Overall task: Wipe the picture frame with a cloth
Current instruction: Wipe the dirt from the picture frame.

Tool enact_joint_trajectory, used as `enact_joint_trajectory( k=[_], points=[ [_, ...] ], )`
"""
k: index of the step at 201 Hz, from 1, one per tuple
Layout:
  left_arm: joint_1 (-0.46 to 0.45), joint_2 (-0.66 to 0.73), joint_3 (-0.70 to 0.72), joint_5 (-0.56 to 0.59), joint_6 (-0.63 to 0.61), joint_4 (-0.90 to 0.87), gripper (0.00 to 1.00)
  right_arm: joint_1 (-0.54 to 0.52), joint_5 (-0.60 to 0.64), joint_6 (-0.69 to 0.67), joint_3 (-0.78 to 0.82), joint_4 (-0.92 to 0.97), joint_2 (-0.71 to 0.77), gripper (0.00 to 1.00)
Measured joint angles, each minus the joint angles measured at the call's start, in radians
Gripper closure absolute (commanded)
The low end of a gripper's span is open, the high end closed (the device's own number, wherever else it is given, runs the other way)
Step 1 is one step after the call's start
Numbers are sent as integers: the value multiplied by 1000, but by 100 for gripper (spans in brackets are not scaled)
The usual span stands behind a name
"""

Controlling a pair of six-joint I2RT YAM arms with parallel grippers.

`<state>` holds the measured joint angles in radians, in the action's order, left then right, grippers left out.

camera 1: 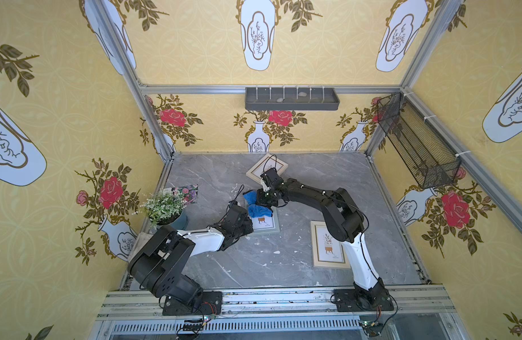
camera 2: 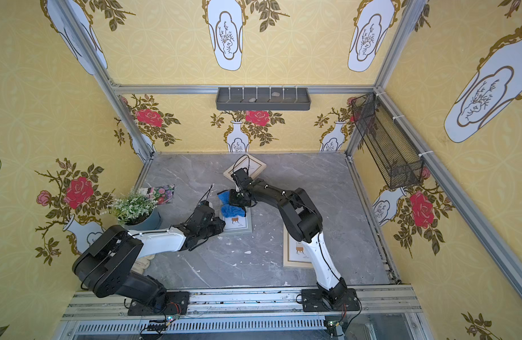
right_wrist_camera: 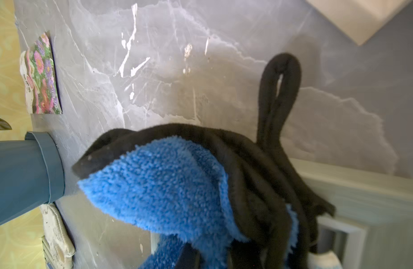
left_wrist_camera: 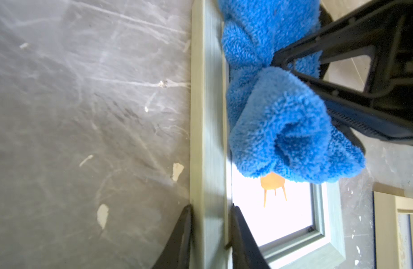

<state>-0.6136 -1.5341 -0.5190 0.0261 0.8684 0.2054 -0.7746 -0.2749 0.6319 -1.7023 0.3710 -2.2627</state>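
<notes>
Cloth (camera 1: 255, 207) is bunched into a wad on the far half of the grey-green picture frame (camera 1: 268, 226). It sits on the glass and spills past the frame's far edge. Its black trim (right_wrist_camera: 247, 163) and loop (right_wrist_camera: 280, 79) stick out on the far side. The orange stool in the print (left_wrist_camera: 273, 184) shows just below the wad. Right gripper (camera 1: 267, 200) comes in from above, jaws pinched together on the middle of the cloth. Left gripper (left_wrist_camera: 210, 214) is at the frame's near-left side, fingers (left_wrist_camera: 242, 233) on either side of the side rail and clamped on it. The frame lies flat mid-table on the grey marble table (camera 1: 312, 182). A wood-toned frame (camera 1: 327, 244) lies flat to the right, near the right arm. A pale frame (camera 1: 267, 167) lies further back, partly behind the right wrist. Potted plant (camera 1: 165, 206) stands at the left edge, with a flower card (camera 1: 189, 192) just behind it and an off-white glove (right_wrist_camera: 58, 237) near the pot.
</notes>
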Motion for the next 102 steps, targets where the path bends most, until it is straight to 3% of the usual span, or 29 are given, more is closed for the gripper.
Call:
enact_joint_trajectory(
  k=[48, 102],
  points=[
    [0, 7, 11, 0, 1, 5, 81, 63, -22, -1, 109, -8, 73, 92],
    [1, -1, 2, 16, 22, -6, 81, -71, 76, -4, -124, 51, -64, 92]
  ],
)
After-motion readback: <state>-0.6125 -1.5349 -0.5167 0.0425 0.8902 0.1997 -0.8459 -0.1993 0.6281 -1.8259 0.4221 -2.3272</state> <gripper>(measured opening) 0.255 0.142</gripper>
